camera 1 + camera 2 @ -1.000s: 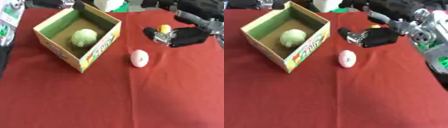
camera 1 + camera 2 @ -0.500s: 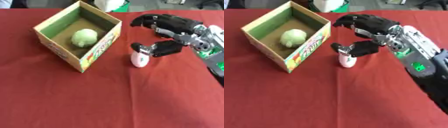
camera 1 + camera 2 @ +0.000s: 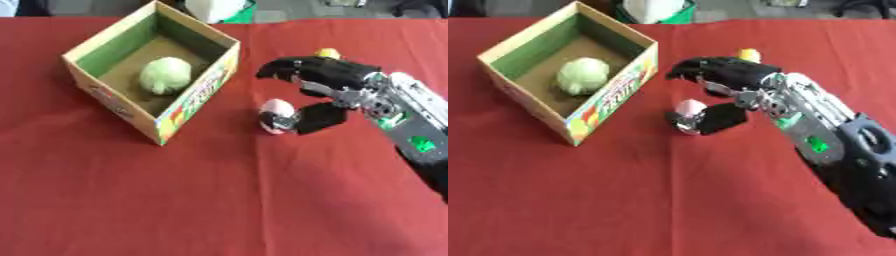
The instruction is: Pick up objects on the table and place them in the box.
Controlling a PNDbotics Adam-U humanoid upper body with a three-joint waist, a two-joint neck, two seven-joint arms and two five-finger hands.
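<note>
An open cardboard box with a green inner lining stands at the back left, and a pale green round vegetable lies in it. To its right a pink-white egg-shaped object lies on the red cloth. My right hand comes in from the right and arches over that object. The fingers curve above and behind it without touching, while the thumb tip hovers above it. A small yellow object shows just behind the hand. My left hand is out of sight.
The red tablecloth covers the whole table. A white and green thing sits beyond the far edge behind the box. My right forearm crosses the right side of the table.
My right hand has moved down toward the pink-white object, and its thumb now hovers above it. The box and vegetable have not moved.
</note>
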